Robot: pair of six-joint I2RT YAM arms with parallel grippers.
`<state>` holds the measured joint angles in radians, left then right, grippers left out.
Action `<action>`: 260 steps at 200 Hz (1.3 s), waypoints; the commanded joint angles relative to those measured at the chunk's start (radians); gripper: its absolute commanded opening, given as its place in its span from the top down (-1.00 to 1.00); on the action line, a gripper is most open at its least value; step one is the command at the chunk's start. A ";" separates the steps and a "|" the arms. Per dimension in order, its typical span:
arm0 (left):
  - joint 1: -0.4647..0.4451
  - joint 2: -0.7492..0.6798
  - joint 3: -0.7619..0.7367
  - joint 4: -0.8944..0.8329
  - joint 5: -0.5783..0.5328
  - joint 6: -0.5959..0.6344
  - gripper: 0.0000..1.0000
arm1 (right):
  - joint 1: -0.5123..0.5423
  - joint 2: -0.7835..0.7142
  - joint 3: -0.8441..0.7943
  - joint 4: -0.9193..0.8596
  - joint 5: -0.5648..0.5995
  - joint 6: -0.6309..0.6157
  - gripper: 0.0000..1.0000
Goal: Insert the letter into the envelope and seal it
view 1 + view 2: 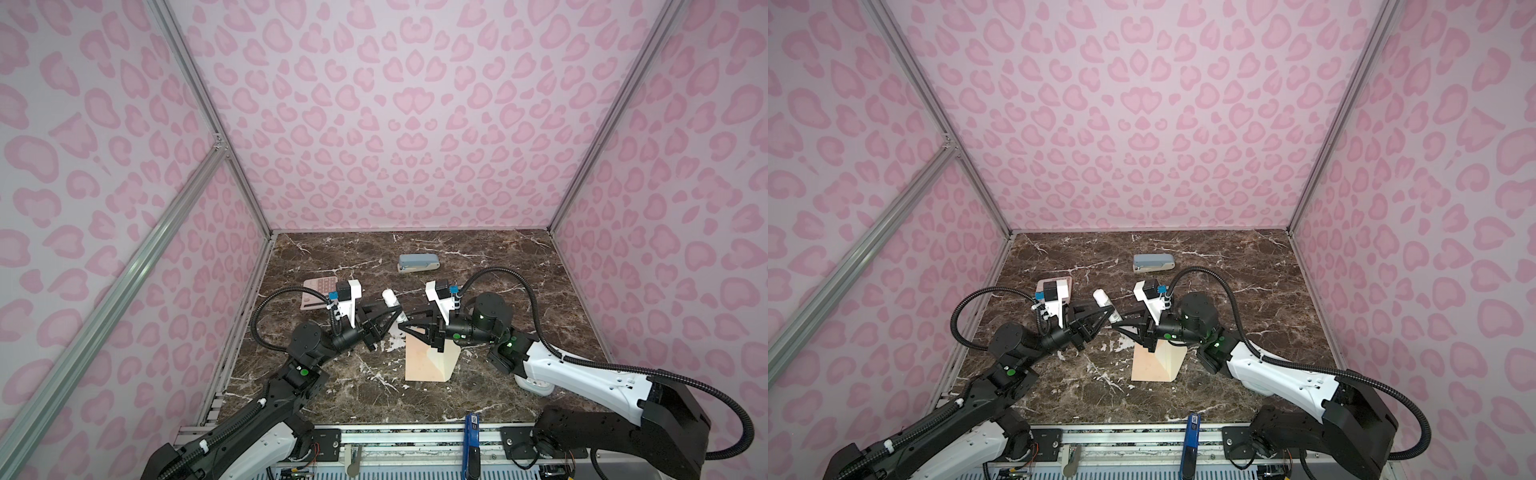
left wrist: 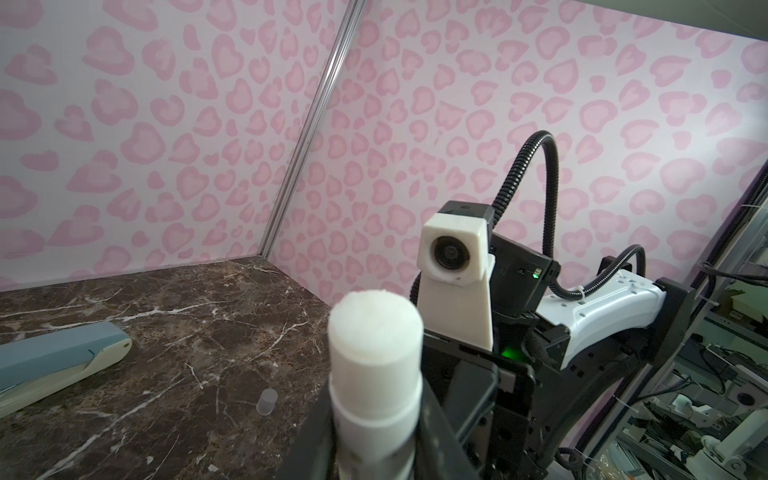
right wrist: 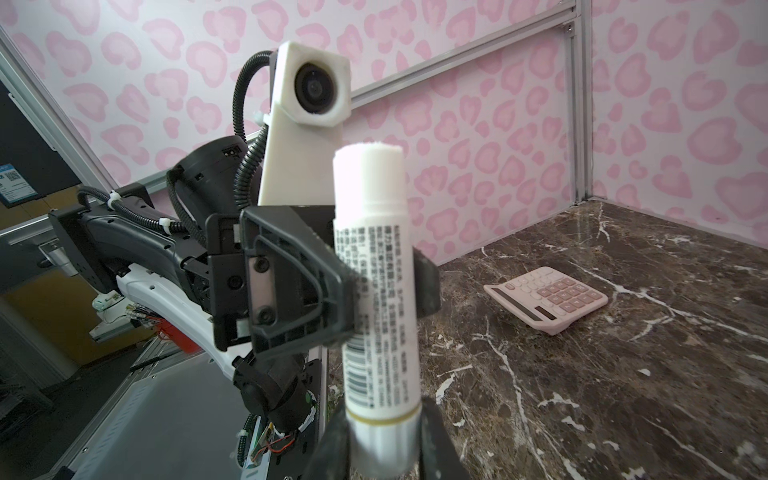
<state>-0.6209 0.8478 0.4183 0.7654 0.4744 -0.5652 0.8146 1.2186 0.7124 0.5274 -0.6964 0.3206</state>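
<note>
1 envelope [image 1: 424,362] under right gripper [image 1: 402,325], glue stick [image 1: 390,298] clamped

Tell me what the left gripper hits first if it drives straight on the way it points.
Probably the right gripper, almost tip to tip with it on the shared glue stick; its wrist camera stands behind. Depth unclear.

Pink heart-print walls [image 1: 415,104], dark marble tabletop [image 1: 511,286].

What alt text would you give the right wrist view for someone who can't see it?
An uncapped white glue stick, close up: the left gripper clamps its printed middle, the right gripper its base. Beyond, a pink calculator lies on the dark marble table.
</note>
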 commanded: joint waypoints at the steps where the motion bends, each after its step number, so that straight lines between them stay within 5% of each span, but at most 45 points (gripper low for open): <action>1: 0.007 0.000 0.001 -0.018 -0.003 0.019 0.92 | -0.007 -0.006 -0.002 0.086 0.015 0.011 0.83; 40: 0.007 0.008 0.005 -0.015 0.001 0.018 0.92 | -0.012 0.007 0.006 0.093 -0.003 0.024 0.77; 65: 0.007 0.004 0.003 -0.003 -0.057 -0.008 0.92 | -0.008 -0.003 0.010 0.017 0.056 -0.082 0.13; 106: 0.006 -0.008 0.005 -0.010 -0.298 -0.135 0.92 | 0.085 -0.063 -0.081 0.018 0.426 -0.314 -0.20; 166: -0.009 -0.041 0.021 -0.060 -0.424 -0.252 0.92 | 0.226 -0.016 -0.160 0.281 0.749 -0.554 -0.36; 260: -0.046 -0.009 0.014 -0.024 -0.467 -0.439 0.92 | 0.251 0.149 -0.088 0.494 0.727 -0.619 -0.42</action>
<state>-0.6571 0.8276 0.4355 0.6788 0.0185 -0.9447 1.0576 1.3434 0.6071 0.9222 0.0334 -0.2806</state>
